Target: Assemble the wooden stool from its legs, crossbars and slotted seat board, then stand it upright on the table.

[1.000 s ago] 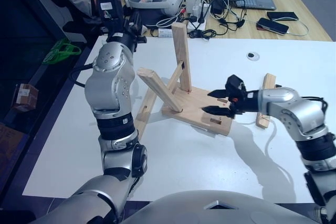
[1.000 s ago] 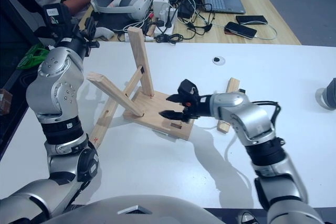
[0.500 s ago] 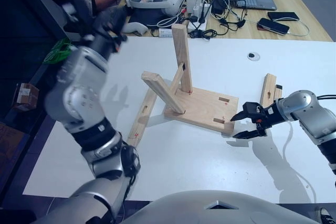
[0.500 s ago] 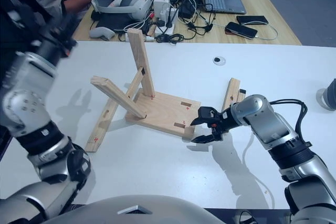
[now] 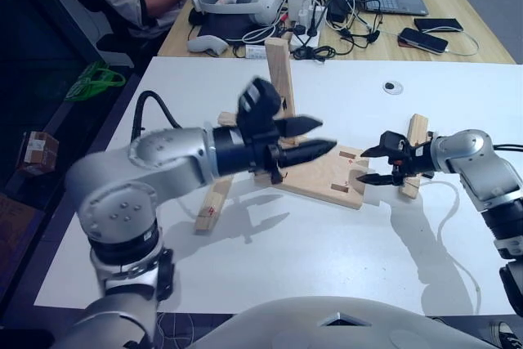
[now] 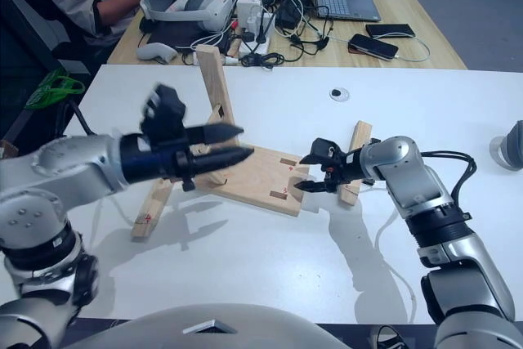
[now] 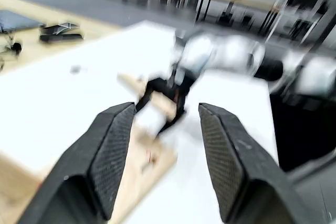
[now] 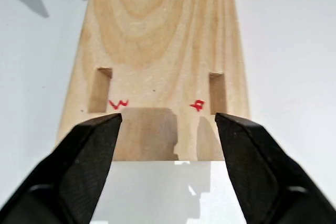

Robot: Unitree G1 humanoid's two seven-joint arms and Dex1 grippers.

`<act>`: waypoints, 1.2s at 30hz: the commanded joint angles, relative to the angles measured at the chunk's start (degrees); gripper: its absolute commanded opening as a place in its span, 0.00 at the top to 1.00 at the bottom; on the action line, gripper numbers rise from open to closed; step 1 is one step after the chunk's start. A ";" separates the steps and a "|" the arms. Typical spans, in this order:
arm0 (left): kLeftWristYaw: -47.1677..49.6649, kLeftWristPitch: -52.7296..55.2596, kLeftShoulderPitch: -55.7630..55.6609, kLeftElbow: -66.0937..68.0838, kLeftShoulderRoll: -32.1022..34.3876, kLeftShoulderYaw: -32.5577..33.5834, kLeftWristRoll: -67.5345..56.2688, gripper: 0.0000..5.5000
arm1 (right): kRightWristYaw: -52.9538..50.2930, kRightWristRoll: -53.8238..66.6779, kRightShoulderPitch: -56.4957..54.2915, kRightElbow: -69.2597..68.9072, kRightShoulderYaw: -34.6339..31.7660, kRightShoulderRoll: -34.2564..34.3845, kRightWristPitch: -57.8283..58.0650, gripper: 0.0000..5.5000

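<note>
Mid-frame, we see the left gripper [image 5: 317, 136] spread empty over the seat board [image 5: 320, 177]; the right gripper [image 5: 365, 165] gapes at its right end.

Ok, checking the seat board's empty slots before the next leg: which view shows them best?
The right wrist view: the seat board faces the camera, both empty slots plain. The eye views show them small and slanted; the left wrist view catches a board corner.
</note>
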 commanded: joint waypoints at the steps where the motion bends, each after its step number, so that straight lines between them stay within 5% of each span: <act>1: -2.94 -6.21 4.32 0.09 6.37 -11.48 10.09 0.59 | -2.17 -1.54 -2.89 3.29 -1.08 2.32 -1.98 0.39; 11: -10.97 -18.99 4.75 10.37 16.86 -31.35 33.58 0.59 | -3.69 -3.59 -4.18 6.51 0.11 7.15 -3.47 0.39; 20: -18.21 -27.37 -2.02 26.45 13.90 -40.70 48.92 0.59 | -1.66 -2.68 -0.53 1.94 0.45 7.75 0.57 0.39; 29: -18.06 -37.90 -14.84 53.07 1.40 -39.61 59.76 0.59 | 2.93 5.66 9.16 -16.14 -1.96 2.31 14.83 0.39; 36: -8.24 -47.87 -24.27 73.91 -10.66 -32.23 64.23 0.59 | -5.31 9.97 11.49 -23.42 -1.92 8.83 22.61 0.39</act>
